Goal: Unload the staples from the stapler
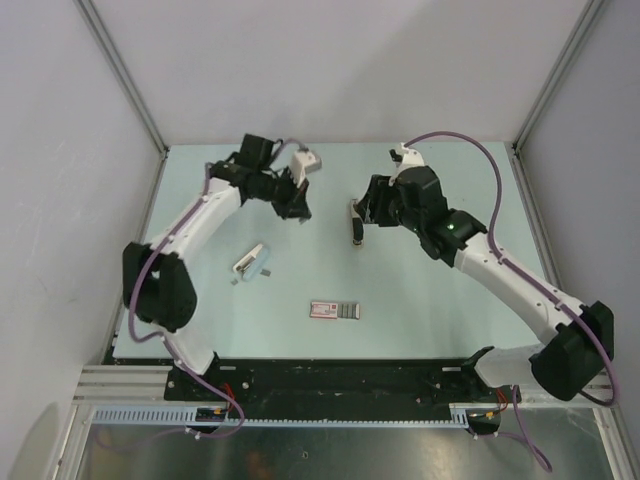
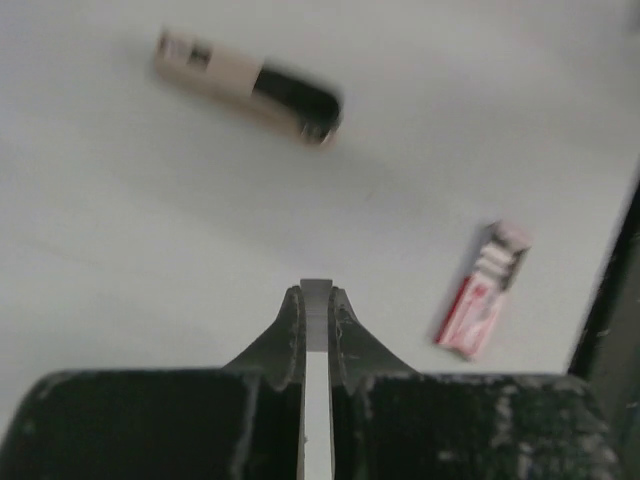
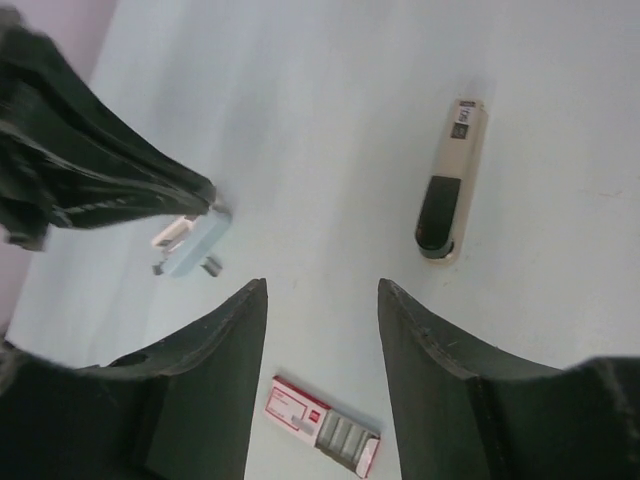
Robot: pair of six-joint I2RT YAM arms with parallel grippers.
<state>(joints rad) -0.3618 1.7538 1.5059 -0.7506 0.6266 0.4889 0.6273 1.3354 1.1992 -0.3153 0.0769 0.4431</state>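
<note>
The pale blue-and-white stapler [image 1: 250, 263] lies on the table left of centre, with small grey bits beside it. It also shows in the right wrist view [image 3: 190, 243]. My left gripper [image 1: 298, 207] hangs above the table, behind and to the right of the stapler. In the left wrist view the left gripper [image 2: 316, 292] is shut on a thin grey-white strip of staples [image 2: 316, 320]. My right gripper [image 1: 368, 212] is open and empty above the table's middle. In the right wrist view its wide-apart fingers frame a red-and-white box on the table, and the right gripper [image 3: 322, 290] holds nothing.
A beige-and-black stapler [image 1: 356, 224] lies by the right gripper, also in the wrist views [image 3: 450, 185] [image 2: 250, 85]. A flat red-and-white box [image 1: 334, 310] with grey strips lies near the front centre [image 3: 322, 425] [image 2: 482, 300]. White walls enclose the table.
</note>
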